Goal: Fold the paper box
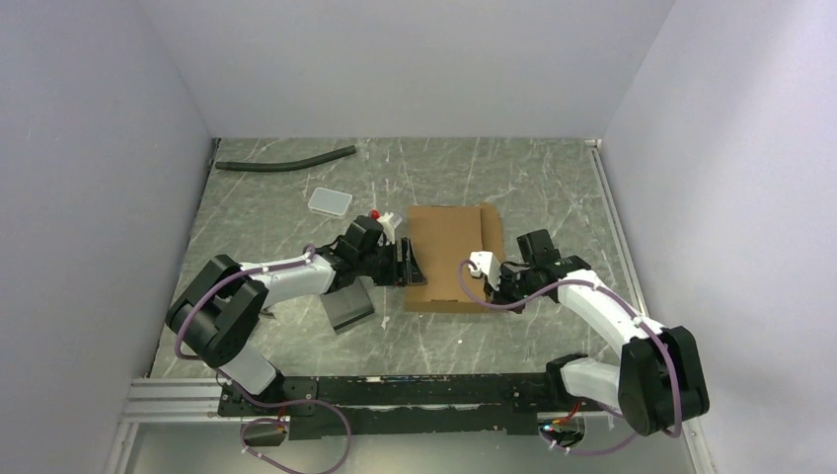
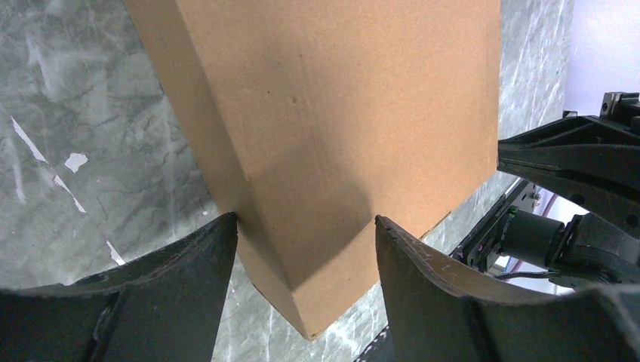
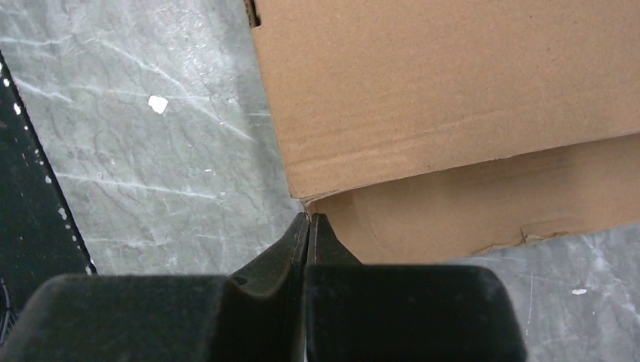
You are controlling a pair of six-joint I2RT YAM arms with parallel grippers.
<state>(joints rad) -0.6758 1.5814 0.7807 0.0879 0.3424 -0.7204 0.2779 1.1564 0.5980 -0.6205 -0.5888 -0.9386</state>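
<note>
The paper box (image 1: 449,257) is a flat brown cardboard mailer lying in the middle of the table. My left gripper (image 1: 405,267) is at its left edge. In the left wrist view a corner of the paper box (image 2: 324,151) sits between the spread fingers of the left gripper (image 2: 302,223); the left fingertip (image 2: 223,234) is against the side wall. My right gripper (image 1: 496,289) is at the box's near right edge. Seen from the right wrist, the right gripper (image 3: 309,216) is shut and empty, its tips touching the paper box (image 3: 453,90) where a lower flap sticks out.
A black flat slab (image 1: 348,308) lies under my left forearm. A white flat pad (image 1: 330,201) and a small red thing (image 1: 374,213) lie behind the left gripper. A black hose (image 1: 286,160) lies at the back left. Walls close in on both sides.
</note>
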